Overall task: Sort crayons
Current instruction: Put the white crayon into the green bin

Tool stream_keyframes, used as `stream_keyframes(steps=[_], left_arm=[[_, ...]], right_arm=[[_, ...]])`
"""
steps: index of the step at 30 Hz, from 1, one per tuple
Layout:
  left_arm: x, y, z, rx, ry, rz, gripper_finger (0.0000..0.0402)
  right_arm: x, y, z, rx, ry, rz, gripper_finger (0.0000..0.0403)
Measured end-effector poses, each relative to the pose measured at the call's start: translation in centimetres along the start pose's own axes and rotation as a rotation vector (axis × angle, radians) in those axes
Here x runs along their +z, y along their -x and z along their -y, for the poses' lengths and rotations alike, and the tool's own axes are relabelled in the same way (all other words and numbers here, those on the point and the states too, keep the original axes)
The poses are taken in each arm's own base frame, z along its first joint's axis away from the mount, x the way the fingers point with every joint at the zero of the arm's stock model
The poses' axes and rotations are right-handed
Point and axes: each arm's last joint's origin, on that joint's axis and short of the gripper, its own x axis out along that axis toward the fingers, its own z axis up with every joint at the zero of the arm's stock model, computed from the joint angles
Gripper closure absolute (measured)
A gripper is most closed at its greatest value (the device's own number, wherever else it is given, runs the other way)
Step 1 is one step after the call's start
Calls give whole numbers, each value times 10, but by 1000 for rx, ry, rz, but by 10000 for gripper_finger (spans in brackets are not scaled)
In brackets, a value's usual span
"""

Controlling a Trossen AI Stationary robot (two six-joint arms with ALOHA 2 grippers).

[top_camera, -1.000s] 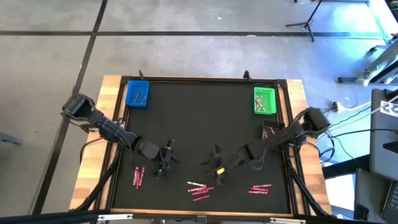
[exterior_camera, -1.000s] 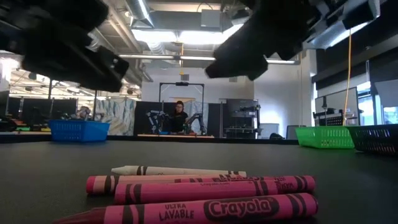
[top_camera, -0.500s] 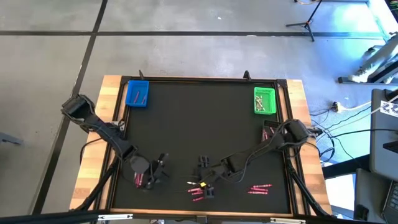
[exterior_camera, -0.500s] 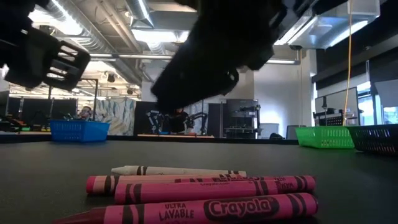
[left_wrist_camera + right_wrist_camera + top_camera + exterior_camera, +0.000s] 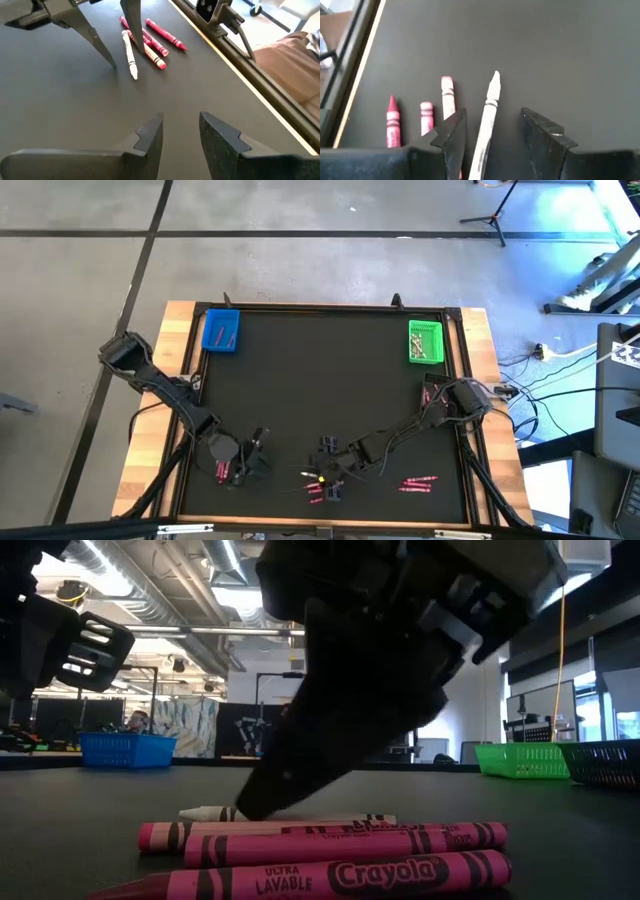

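A pale whitish crayon lies flat on the black mat beside several pink-red crayons in the middle pile. My right gripper is open and low over this pile. One of its fingers stands on each side of the whitish crayon, with its fingertips down at the mat. My left gripper is open and empty at the near left, next to another pink pile. A third pink pile lies at the near right.
A blue tray stands at the far left corner and a green tray at the far right, both holding crayons. A dark basket shows at the right edge. The mat's raised frame runs along the near edge.
My right gripper has gone toward the near-left and down, from above the mat to the middle crayon pile, ending astride the whitish crayon. My left gripper has gone toward the table's near-left and come to rest beside the left pink pile. The crayons have stayed in place.
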Motion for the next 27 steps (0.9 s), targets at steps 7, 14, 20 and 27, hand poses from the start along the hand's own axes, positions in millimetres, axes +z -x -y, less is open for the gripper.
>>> stream_keyframes(steps=[7,14,20,27], left_arm=[[0,0,0,0,-5,-2,282],[0,0,0,4,-7,-1,282],[0,0,0,6,-7,0,282],[2,0,-3,118,-5,34,282]], right_arm=[[-3,1,2,-40,18,-28,236],[-5,1,3,-54,89,-43,331],[-5,2,5,-57,206,-65,394],[-3,9,4,-64,277,-80,384]])
